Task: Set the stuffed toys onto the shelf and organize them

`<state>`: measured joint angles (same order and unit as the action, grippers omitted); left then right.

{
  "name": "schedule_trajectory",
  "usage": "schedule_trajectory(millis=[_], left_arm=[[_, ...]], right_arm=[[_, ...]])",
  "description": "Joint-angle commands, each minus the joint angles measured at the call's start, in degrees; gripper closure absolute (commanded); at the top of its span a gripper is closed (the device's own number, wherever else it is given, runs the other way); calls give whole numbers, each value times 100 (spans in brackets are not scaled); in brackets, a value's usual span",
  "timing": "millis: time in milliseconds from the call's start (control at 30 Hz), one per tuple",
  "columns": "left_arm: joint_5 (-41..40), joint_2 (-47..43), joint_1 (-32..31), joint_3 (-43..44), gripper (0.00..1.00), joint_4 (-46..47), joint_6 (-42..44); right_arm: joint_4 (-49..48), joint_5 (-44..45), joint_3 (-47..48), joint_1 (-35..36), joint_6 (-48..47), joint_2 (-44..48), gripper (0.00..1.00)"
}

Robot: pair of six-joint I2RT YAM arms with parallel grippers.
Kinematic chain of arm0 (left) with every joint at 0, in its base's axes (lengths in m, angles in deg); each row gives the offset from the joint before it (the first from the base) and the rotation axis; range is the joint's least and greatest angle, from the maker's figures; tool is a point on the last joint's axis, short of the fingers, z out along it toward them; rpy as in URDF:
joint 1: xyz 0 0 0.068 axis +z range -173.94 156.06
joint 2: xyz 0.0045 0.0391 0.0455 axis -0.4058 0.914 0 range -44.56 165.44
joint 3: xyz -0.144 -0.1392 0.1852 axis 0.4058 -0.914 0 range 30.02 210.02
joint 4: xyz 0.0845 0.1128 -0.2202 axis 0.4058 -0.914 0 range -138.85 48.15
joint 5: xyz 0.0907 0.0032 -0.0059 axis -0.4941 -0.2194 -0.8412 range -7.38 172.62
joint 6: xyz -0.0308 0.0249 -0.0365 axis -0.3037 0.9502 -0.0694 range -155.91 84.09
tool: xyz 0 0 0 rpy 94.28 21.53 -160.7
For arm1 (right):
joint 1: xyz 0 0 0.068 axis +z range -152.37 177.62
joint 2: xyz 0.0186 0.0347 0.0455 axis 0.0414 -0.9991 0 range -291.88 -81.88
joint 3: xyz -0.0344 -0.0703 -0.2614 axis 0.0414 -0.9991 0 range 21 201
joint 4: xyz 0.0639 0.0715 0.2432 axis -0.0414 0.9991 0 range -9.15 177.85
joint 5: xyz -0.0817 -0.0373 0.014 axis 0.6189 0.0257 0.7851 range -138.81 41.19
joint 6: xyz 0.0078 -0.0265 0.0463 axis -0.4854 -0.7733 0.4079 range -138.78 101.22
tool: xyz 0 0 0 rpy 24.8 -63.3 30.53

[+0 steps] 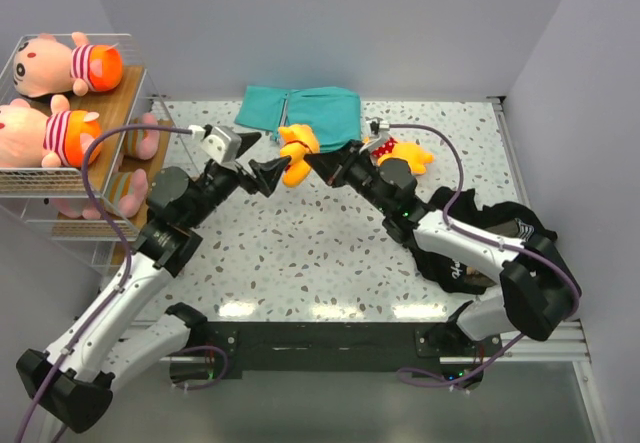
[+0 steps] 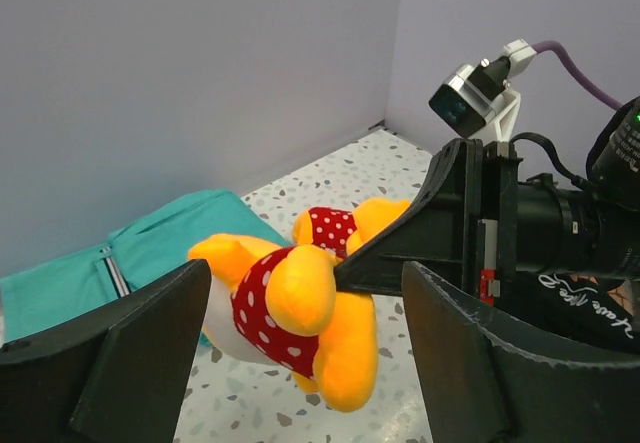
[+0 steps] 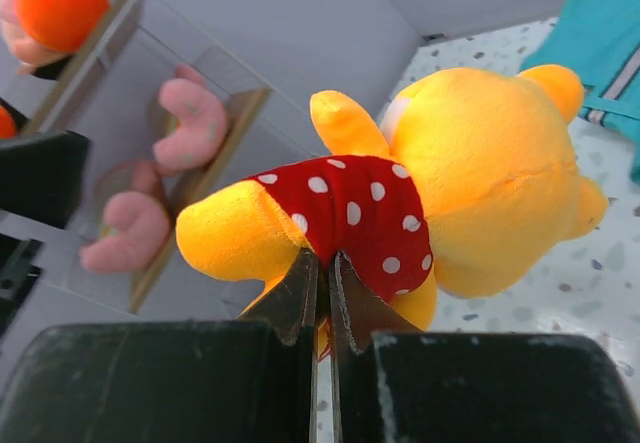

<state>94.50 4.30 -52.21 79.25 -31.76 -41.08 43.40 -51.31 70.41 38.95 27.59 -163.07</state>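
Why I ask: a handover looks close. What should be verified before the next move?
1. The right pincer is shut on the dress of the orange toy: ok.
2. The left pincer is open: ok.
3. The orange toy sits between the left pincer's fingers: cannot tell; it seems just beyond them.
4. The orange toy is lifted off the table: ok.
5. Free spot on the shelf: cannot tell; its top tier already holds two pink dolls.

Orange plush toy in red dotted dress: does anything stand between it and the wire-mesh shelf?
Yes: the open left gripper and its arm lie between the orange plush toy and the white wire-mesh shelf.
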Motion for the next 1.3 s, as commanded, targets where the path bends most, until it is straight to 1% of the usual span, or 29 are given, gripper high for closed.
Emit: schedule_trajectory(millis=[0,100,133,233,400,600,633,700,733,767,800,833,867,900,967,1000,1067,1100,1133,1167,1200,1233,1267], left_arm=[[359,255,-12,104,19,468,-529],[350,404,-20,183,20,459,-643],[359,422,-12,201,21,476,-695],[385,501,-12,210,25,538,-775],[429,703,-12,245,28,521,-705],[456,809,-12,350,37,424,-547],[447,800,-12,376,44,415,-520],[429,792,-12,411,55,433,-468],[421,783,-12,412,65,441,-459],[420,792,-12,420,69,459,-450],[438,792,-12,429,75,468,-415],[499,800,-12,473,87,468,-397],[534,827,-3,517,92,450,-380],[570,879,-12,552,100,346,-327],[614,923,-12,710,100,205,-274],[614,976,-12,754,100,65,-204],[526,1011,-12,877,100,-94,-81],[465,1064,-20,938,100,-321,102],[308,1099,-12,1000,100,-471,208],[184,1178,-12,1175,100,-855,331],[27,1231,-12,1255,100,-998,585],[-323,1283,-12,1334,100,-1374,761],[-535,1397,-12,1465,100,-1778,859]], right_arm=[[-1184,119,-185,25,970,191,100],[-1554,48,-334,25,1137,182,100],[-1816,48,-414,34,1181,182,100],[-2274,57,-607,25,1348,138,100],[-2415,22,-634,25,1401,95,100],[-2512,-180,-608,25,1428,59,100],[-2504,-233,-599,25,1419,16,100],[-2530,-356,-590,25,1410,-20,100],[-2565,-400,-599,25,1419,-37,98],[-2600,-426,-599,25,1454,-98,96],[-2670,-496,-625,25,1471,-116,92],[-2706,-506,-643,25,1480,-143,90],[-2723,-532,-660,8,1489,-178,87],[-2732,-567,-678,16,1480,-187,82],[-2697,-637,-678,-10,1428,-196,74],[-2628,-664,-687,-27,1410,-170,62],[-2531,-751,-713,-54,1296,-134,48],[-2356,-795,-757,-89,1235,-30,33],[-2189,-796,-792,-115,1156,41,25],[-1970,-770,-836,-115,938,155,5],[-1367,-734,-828,-142,770,373,1],[-978,-604,-801,-159,342,532,1],[-557,-515,-653,-151,103,656,1]])
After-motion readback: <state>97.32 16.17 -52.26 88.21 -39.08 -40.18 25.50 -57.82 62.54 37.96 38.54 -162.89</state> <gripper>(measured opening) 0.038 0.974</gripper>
